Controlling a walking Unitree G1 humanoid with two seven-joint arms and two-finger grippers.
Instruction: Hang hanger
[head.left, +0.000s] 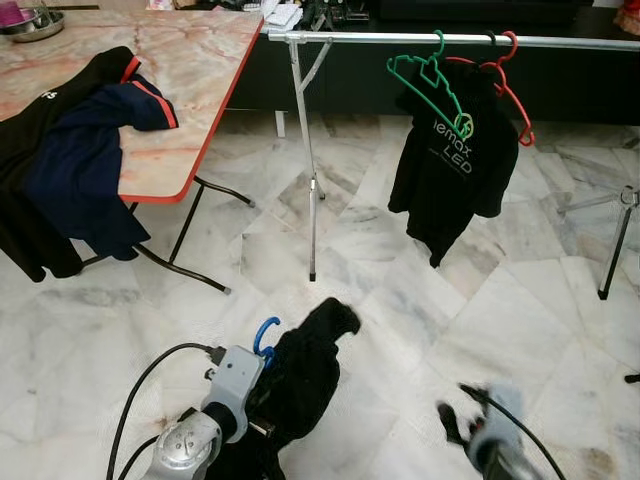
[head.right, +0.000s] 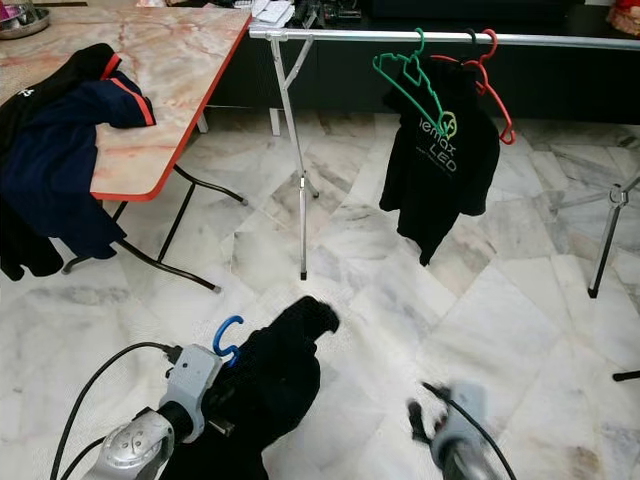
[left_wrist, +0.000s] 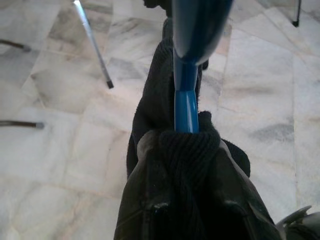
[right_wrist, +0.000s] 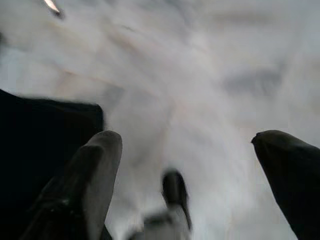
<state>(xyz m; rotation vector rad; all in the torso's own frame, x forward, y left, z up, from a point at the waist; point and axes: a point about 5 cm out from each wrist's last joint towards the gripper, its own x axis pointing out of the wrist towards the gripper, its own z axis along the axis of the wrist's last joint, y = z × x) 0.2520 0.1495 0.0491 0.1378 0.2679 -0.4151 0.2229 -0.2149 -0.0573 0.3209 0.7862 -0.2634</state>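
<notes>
In the head views, the left gripper (head.left: 262, 385) at 7 o'clock carries a blue hanger (head.left: 265, 335) dressed in a black garment (head.left: 300, 375). The clothes rail (head.left: 400, 38) runs across 12 to 2 o'clock, already bearing a green hanger (head.left: 430, 85) and a red hanger (head.left: 505, 85) with a black T-shirt (head.left: 455, 165). A folding table (head.left: 190, 90) sits at 10 o'clock.

The left wrist view shows the jaws closed on the hanger's neck through the collar.

The right wrist view, blurred, shows the right gripper (right_wrist: 190, 170) with jaws spread apart, empty.

Judged: carrying stage; next, approach, raise and hook the rail.

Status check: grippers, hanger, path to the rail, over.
Left gripper shut on blue hanger carrying black garment, high over floor. Right gripper open, empty. Rail ahead already holds green hanger and red hanger.
</notes>
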